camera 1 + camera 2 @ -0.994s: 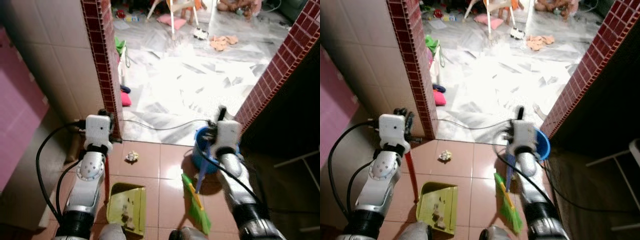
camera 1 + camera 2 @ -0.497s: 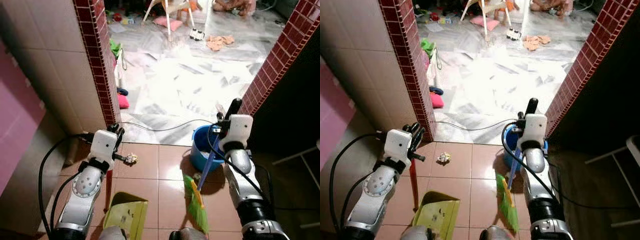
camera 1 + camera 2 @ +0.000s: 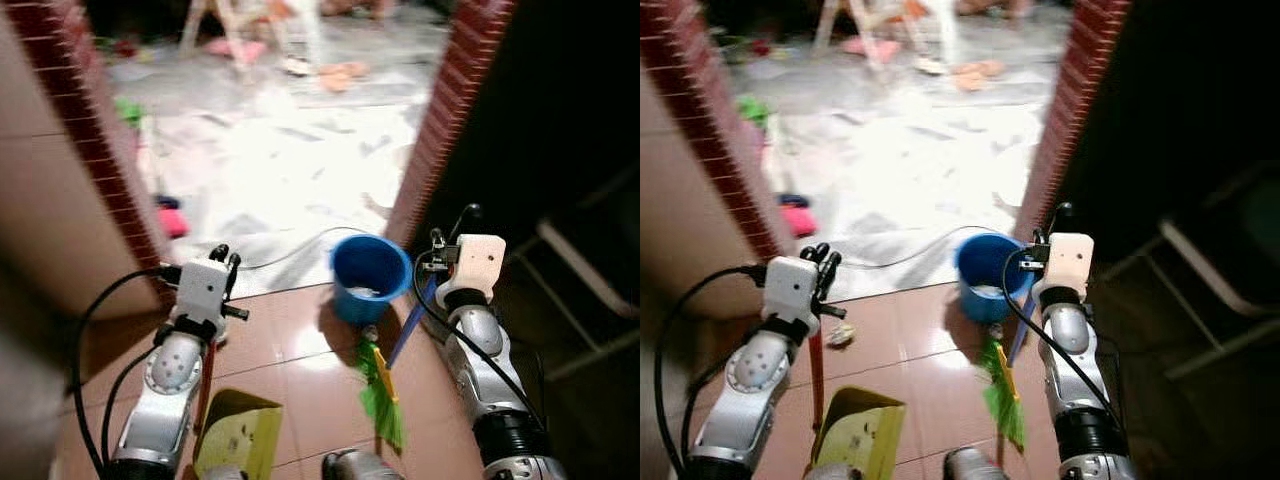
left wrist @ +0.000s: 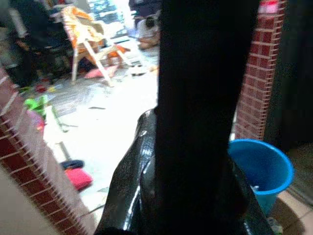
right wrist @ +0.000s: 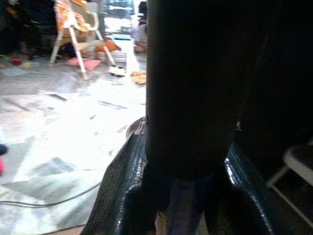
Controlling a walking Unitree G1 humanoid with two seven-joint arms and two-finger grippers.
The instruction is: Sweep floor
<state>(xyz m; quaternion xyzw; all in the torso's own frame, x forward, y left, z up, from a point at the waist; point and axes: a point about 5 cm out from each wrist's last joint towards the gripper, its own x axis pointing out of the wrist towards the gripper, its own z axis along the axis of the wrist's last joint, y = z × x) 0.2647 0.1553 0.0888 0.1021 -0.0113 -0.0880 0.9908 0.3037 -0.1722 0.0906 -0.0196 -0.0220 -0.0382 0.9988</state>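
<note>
Both head views have swung to the right since 0.5 s ago, so the bucket [image 3: 370,275] now sits mid-picture and the dark room on the right takes more of it; that is the camera turning, not the things moving. Both arms keep their loads. The left gripper [image 3: 222,258] is clenched on the red handle of the dustpan [image 3: 236,443], which rests on the tiles by the robot's feet with bits of dirt in it. The right gripper [image 3: 440,250] grips the blue broom [image 3: 383,398] stick, bristles down just in front of the bucket.

Risks, as I judge them: the blur suggests a turn, and the broom head is close enough to the bucket to knock it. A cable [image 3: 290,255] lies across the threshold and could snag the bristles. One paper scrap [image 3: 840,336] sits just beside the dustpan handle and could be pushed away rather than collected.

Count: 1 broom, 1 dustpan, 1 bucket, 2 scraps, 1 cable.
</note>
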